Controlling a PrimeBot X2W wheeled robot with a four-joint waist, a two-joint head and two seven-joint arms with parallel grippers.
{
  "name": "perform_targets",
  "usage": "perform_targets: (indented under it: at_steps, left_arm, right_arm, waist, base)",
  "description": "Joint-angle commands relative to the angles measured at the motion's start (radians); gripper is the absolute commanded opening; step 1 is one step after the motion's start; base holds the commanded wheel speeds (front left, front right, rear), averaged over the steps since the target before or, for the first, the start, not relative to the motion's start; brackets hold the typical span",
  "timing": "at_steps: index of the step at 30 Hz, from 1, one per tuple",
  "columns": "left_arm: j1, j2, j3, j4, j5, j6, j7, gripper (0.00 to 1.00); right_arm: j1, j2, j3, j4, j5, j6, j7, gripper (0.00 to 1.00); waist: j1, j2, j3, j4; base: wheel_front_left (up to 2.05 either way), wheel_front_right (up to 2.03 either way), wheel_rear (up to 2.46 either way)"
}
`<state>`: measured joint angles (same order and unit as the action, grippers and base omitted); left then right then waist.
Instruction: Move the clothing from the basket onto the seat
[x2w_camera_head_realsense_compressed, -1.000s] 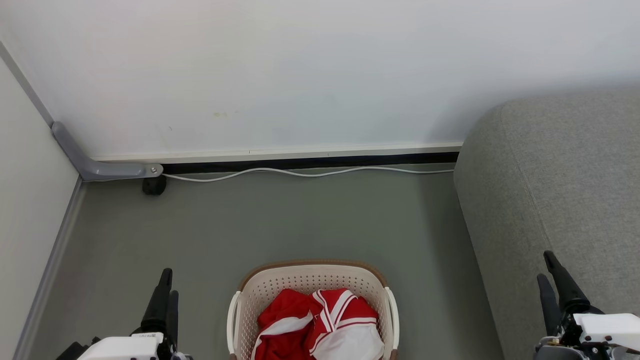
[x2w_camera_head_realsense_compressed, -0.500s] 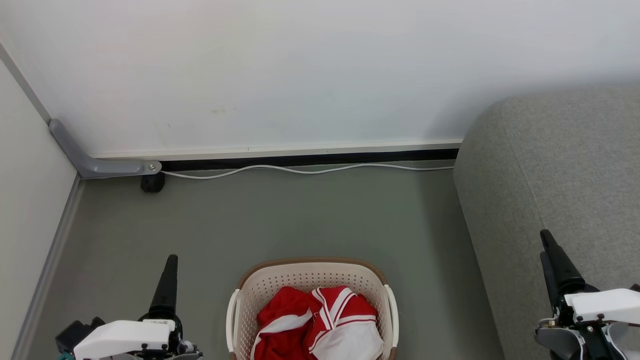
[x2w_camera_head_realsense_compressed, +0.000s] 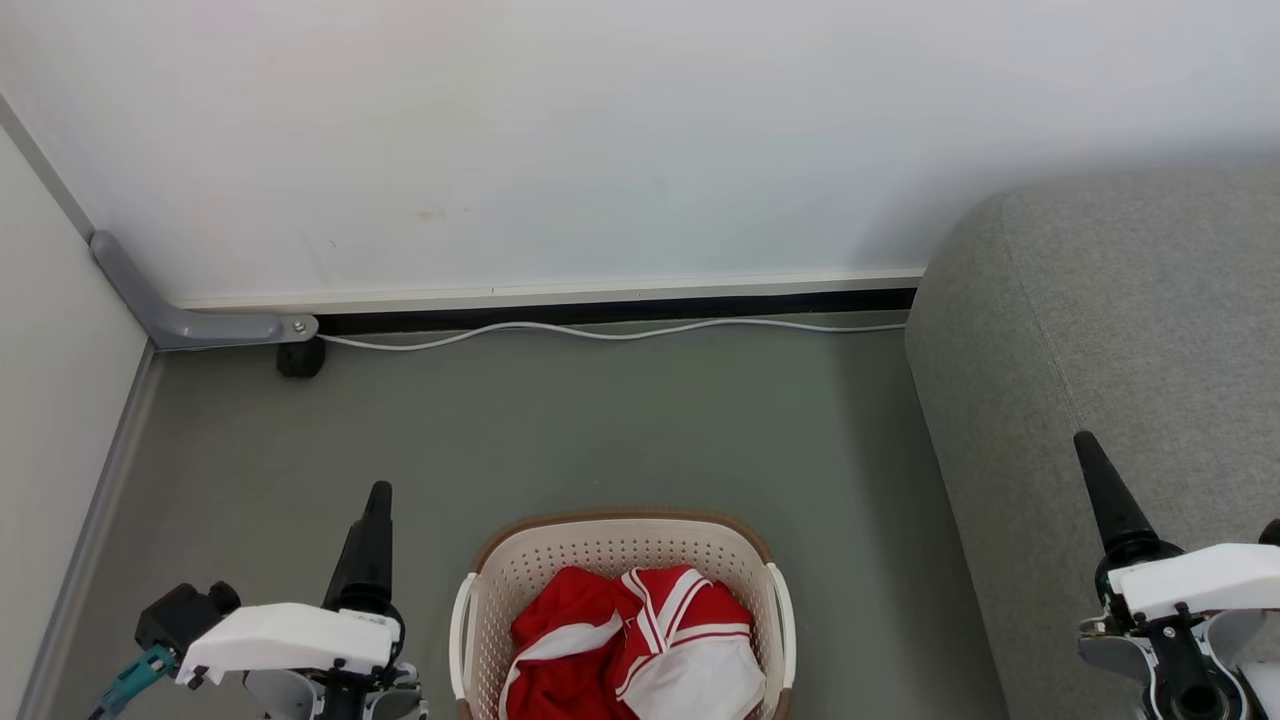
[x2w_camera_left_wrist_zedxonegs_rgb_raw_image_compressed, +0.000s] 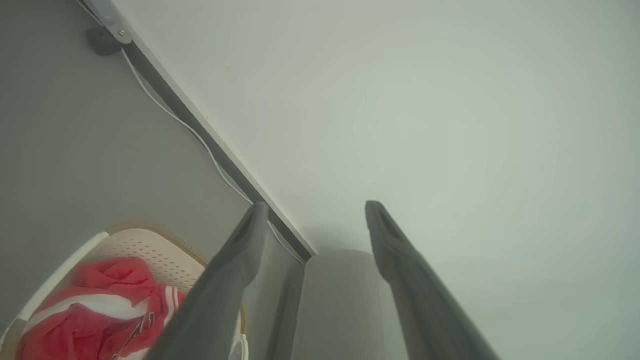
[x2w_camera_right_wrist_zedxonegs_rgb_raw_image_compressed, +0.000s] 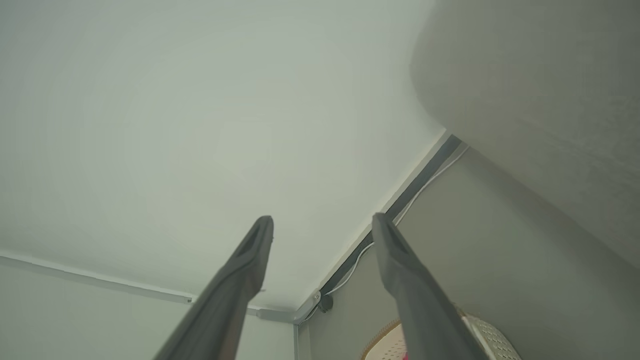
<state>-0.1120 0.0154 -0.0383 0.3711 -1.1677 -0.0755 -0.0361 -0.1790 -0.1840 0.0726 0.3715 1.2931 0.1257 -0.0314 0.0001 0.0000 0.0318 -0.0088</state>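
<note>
Red clothing (x2w_camera_head_realsense_compressed: 640, 645) with white stripes lies bunched in the cream basket (x2w_camera_head_realsense_compressed: 485, 590) with a brown rim, low in the middle of the head view. The grey seat (x2w_camera_head_realsense_compressed: 1120, 330) rises at the right. My left gripper (x2w_camera_head_realsense_compressed: 375, 495) stands left of the basket, clear of it. In the left wrist view its fingers (x2w_camera_left_wrist_zedxonegs_rgb_raw_image_compressed: 240, 260) are spread open with nothing between them, the clothing (x2w_camera_left_wrist_zedxonegs_rgb_raw_image_compressed: 105, 300) and the basket (x2w_camera_left_wrist_zedxonegs_rgb_raw_image_compressed: 150, 247) showing at the lower left. My right gripper (x2w_camera_head_realsense_compressed: 1085, 445) is in front of the seat, open (x2w_camera_right_wrist_zedxonegs_rgb_raw_image_compressed: 322, 220) and empty.
A white wall (x2w_camera_head_realsense_compressed: 600, 130) runs across the back with a white cable (x2w_camera_head_realsense_compressed: 600, 335) along its foot. A grey bracket (x2w_camera_head_realsense_compressed: 190, 325) and a black caster (x2w_camera_head_realsense_compressed: 298, 360) sit in the left corner. Grey floor (x2w_camera_head_realsense_compressed: 600, 430) lies between the basket and the wall.
Both arms have risen and reached further up the head view; each gripper has turned edge-on. The camera has shifted slightly, so wall foot and basket sit a little higher.
</note>
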Motion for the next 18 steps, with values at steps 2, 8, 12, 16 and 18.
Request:
perform_targets:
  at_steps: [2, 8, 12, 16, 18]
  left_arm:
    - [-0.070, 0.013, -0.006, -0.025, 0.073, 0.013, -0.015, 1.00]
    - [-0.081, 0.014, -0.032, -0.015, 0.166, 0.034, -0.030, 1.00]
    - [-0.092, 0.016, -0.050, -0.005, 0.244, 0.049, -0.042, 1.00]
    - [-0.102, 0.017, -0.063, 0.006, 0.320, 0.065, -0.053, 1.00]
    - [-0.107, 0.017, -0.069, 0.009, 0.355, 0.073, -0.059, 1.00]
  right_arm:
    - [-0.057, -0.037, 0.019, -0.020, -0.056, 0.002, -0.020, 1.00]
    - [-0.070, -0.050, 0.033, -0.016, -0.128, 0.003, -0.035, 1.00]
    - [-0.079, -0.061, 0.047, -0.012, -0.184, 0.003, -0.047, 1.00]
    - [-0.089, -0.074, 0.064, -0.006, -0.236, 0.003, -0.058, 1.00]
    - [-0.094, -0.081, 0.072, -0.002, -0.259, 0.003, -0.064, 1.00]
  waist:
    - [-0.0001, 0.0000, 0.001, -0.001]
    - [-0.0001, 0.0000, 0.003, -0.002]
    - [-0.0001, 0.0000, 0.004, -0.003]
    - [-0.0001, 0.0000, 0.005, -0.004]
    - [-0.0001, 0.0000, 0.007, -0.004]
  base:
    - [0.00, 0.00, 0.00]
    - [0.00, 0.00, 0.00]
    - [0.00, 0.00, 0.00]
    - [0.00, 0.00, 0.00]
    - [0.00, 0.00, 0.00]
